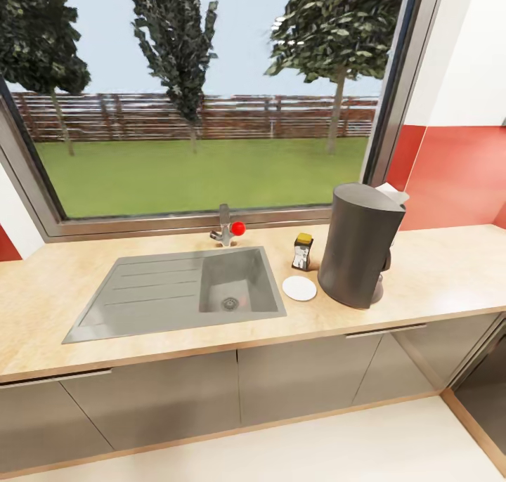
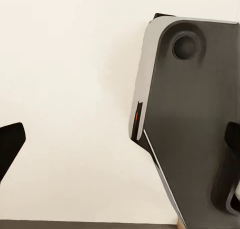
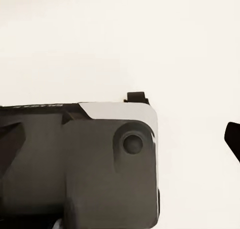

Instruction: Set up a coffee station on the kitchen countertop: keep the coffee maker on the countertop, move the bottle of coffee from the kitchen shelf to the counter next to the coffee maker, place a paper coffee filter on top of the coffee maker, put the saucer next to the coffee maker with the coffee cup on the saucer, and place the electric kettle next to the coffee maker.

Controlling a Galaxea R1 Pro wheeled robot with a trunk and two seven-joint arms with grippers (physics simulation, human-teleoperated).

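On the wooden countertop (image 1: 450, 271), right of the sink, stands the dark grey coffee maker (image 1: 358, 253), and a white paper filter (image 1: 393, 192) pokes out at its top. Just left of it sit a small coffee bottle (image 1: 303, 251) with a yellow lid and a flat white saucer (image 1: 299, 288) that carries nothing. My left gripper (image 2: 120, 144) hangs open over pale floor, one dark fingertip (image 2: 10, 144) at each side of the left wrist view. My right gripper (image 3: 122, 139) is open too, and holds nothing.
A steel sink (image 1: 140, 292) with a drainboard is set into the counter, and a faucet with a red knob (image 1: 228, 229) stands behind it. Grey cabinet doors (image 1: 295, 376) run below, and a large window is behind. The robot's dark base (image 2: 195, 124) shows in both wrist views.
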